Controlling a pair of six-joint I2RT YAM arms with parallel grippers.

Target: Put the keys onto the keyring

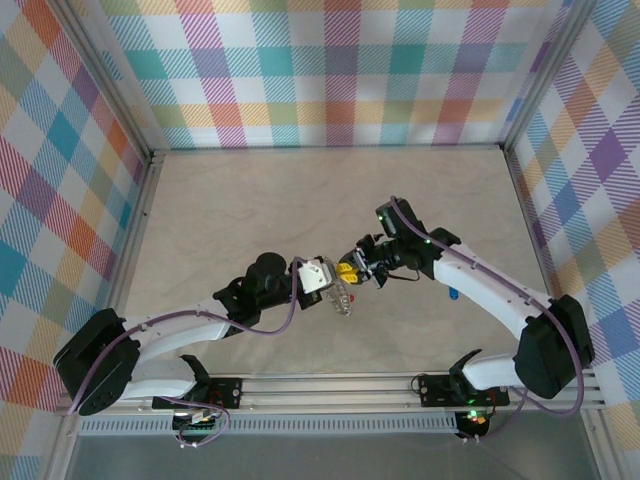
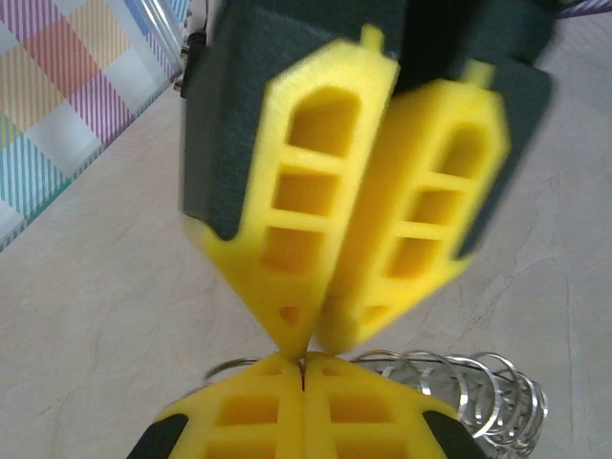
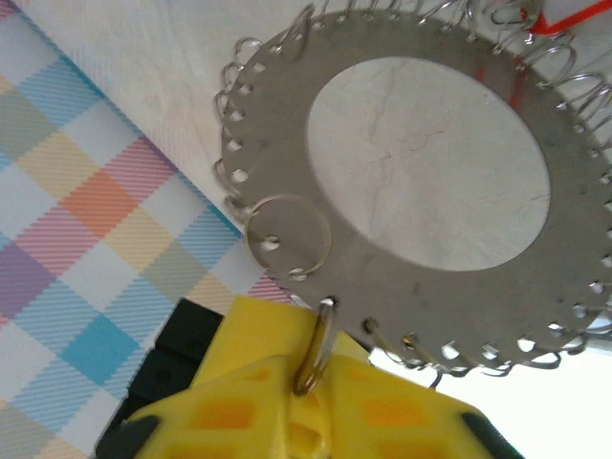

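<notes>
Small keyring (image 3: 321, 333) partly hidden inside right gripper (image 3: 311, 394)

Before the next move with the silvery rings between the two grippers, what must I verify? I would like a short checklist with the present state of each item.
1. Right jaws slightly open around the small silvery wire ring: ok.
2. This ring passes through an edge hole of the flat silver-grey metal plate with a big round opening: ok.
3. Left jaws shut, tip to tip with the right jaws: ok; what they pinch: cannot tell.
4. Larger thin wire loop free of the jaws: ok.
5. Small red piece clear of the jaws: ok.
6. Plate lifted off the beige table: ok.
</notes>
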